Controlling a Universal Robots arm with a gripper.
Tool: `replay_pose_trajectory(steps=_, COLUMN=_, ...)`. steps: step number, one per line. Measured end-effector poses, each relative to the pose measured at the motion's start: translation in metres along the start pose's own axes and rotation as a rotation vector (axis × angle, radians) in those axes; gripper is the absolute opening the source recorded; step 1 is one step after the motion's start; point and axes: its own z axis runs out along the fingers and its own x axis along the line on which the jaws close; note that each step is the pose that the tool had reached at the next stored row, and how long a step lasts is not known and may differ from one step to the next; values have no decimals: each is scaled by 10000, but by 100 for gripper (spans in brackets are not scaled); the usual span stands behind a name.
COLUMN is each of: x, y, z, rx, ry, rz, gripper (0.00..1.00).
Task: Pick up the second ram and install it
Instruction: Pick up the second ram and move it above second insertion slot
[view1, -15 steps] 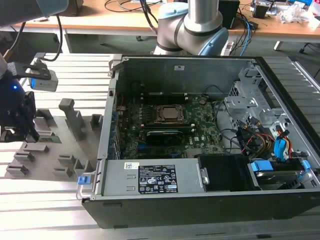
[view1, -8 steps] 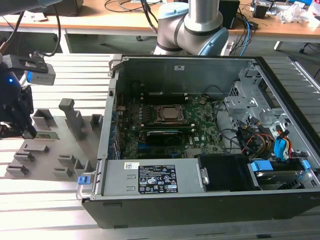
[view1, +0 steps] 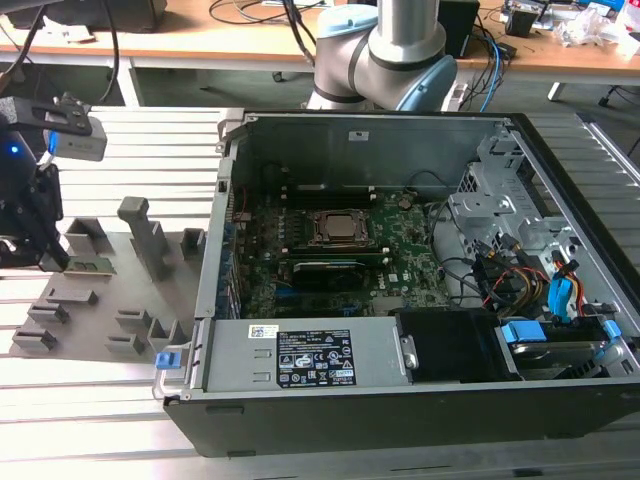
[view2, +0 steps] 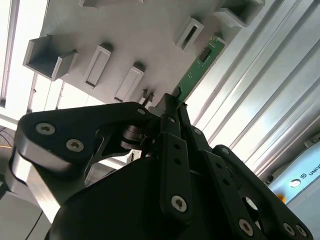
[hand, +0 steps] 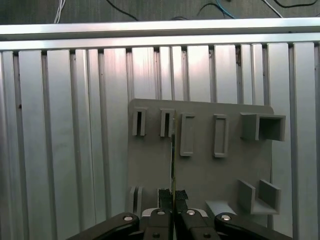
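Progress: pickup is happening, install is not yet started. Gripper (view1: 55, 260) is sitting over the grey holder tray (view1: 110, 300) at the exterior view's left, well apart from the open PC case (view1: 400, 400). In both wrist views its fingers are pinching shut on one end of the second ram (view2: 200, 65), which is showing edge-on in the first wrist view (hand: 173, 160) and running from the fingertips out toward the tray's narrow slots (hand: 165, 122). The stick is held up over the tray. It looks like it's lifted clear rather than resting there, but the angle is making that hard to confirm. So the grasp is looking made. Carry across to the motherboard (view1: 400, 245) and seating in its socket are both remaining.
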Motion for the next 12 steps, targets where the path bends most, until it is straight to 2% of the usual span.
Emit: replay_pose_trajectory(steps=12, x=-9, y=-2, z=-317, rx=0, ry=0, rz=0, gripper=14)
